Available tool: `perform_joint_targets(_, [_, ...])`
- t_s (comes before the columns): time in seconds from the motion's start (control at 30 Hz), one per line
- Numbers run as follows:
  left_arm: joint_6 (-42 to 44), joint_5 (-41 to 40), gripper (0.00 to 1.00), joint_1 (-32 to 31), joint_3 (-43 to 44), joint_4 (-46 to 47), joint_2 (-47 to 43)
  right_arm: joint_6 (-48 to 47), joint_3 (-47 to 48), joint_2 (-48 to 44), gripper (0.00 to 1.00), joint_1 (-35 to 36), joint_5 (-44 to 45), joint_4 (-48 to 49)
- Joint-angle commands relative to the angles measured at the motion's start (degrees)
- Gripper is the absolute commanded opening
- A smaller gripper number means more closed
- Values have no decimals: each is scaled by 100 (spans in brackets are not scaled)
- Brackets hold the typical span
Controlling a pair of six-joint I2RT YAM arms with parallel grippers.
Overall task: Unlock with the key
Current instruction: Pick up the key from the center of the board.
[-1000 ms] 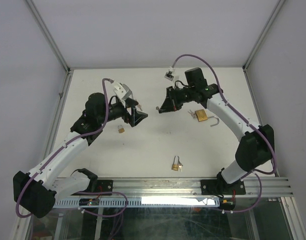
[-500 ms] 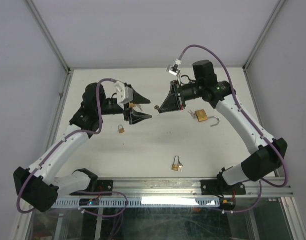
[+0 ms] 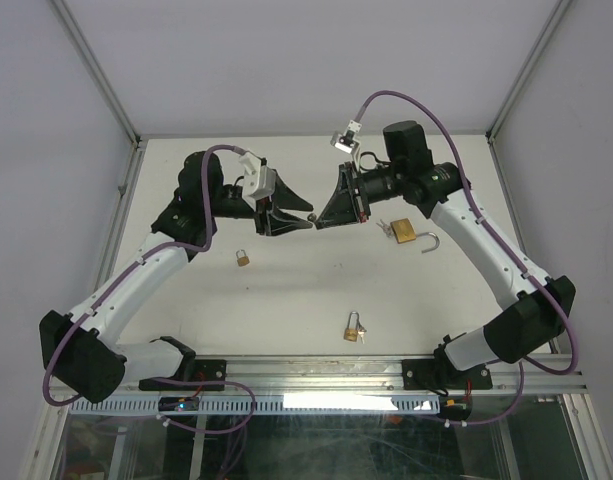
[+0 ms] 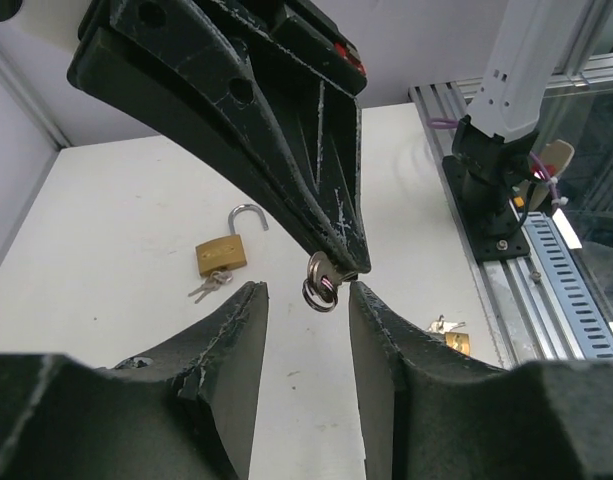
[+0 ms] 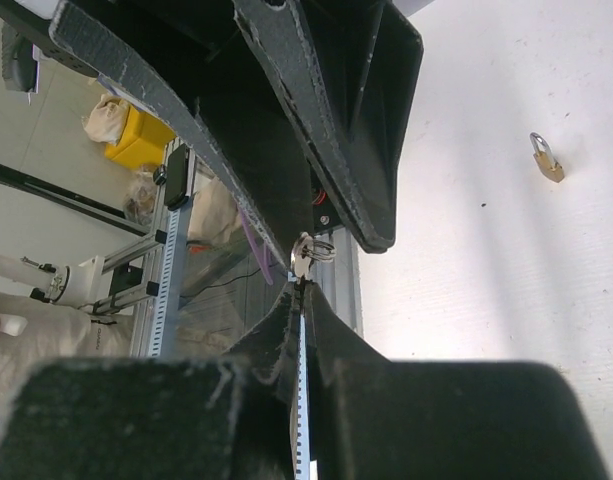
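Note:
My right gripper (image 3: 319,217) is shut on a small silver key (image 3: 312,215) with a split ring and holds it in the air above the table's middle. My left gripper (image 3: 302,214) is open, and its two fingertips flank that key without touching it. In the left wrist view the key (image 4: 323,281) hangs from the right gripper's closed tips between my open left fingers (image 4: 236,330). In the right wrist view the key (image 5: 304,255) sticks out of the shut right gripper (image 5: 302,290). An open brass padlock (image 3: 406,235) lies on the table at the right.
A small shut padlock (image 3: 243,259) lies on the table left of centre. Another padlock with keys (image 3: 353,330) lies near the front rail (image 3: 386,372). Grey walls enclose the white table (image 3: 306,285).
The left gripper has swung right and up to the right gripper, so its open fingers now sit round the key. The right gripper rose with the key, then held still.

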Motion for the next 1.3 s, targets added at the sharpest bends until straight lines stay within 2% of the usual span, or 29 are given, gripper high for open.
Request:
perform_joint_targets(0.0, [178,516,40,-42,272,246,-101,-162,165,-260,0,22,-110,-16])
perform_joint_targets(0.07, [165,602,40,-39,300,194,-67,-174,203,-224,0,24,-100,-12])
perform_joint_targets(0.2, [163,679,24,-56,361,133,4,-224,263,-193,0,23,-81,-29])
perform_joint_targets(0.5, [16,707,16,-129,315,131,65,-315,289,-161,0,36,-54,-60])
perform_joint_targets(0.67, [18,690,1,-140,308,130,53,-330,328,-116,0,32,-82,-35])
perform_joint_targets(0.83, [-124,658,0,-148,282,124,29,-427,362,-113,0,19,-66,-21])
perform_joint_targets(0.97, [-432,94,0,-148,160,340,-86,-535,307,-111,0,-104,-36,-49])
perform_joint_targets(1.0, [-630,-104,0,-144,129,430,-121,-554,279,-132,8,-175,5,-34])
perform_joint_targets(1.07, [-1115,-489,0,-147,77,597,-164,-518,204,-230,33,-361,114,105])
perform_joint_targets(1.1, [-1358,-653,0,-147,49,682,-173,-444,113,-303,42,-461,152,323])
perform_joint_targets(1.17, [-1919,-878,0,-147,-40,877,-203,-226,-108,-480,52,-612,173,812])
perform_joint_targets(1.27, [-2607,-1082,0,-140,-277,1290,-272,110,-465,-728,55,-806,209,1511])
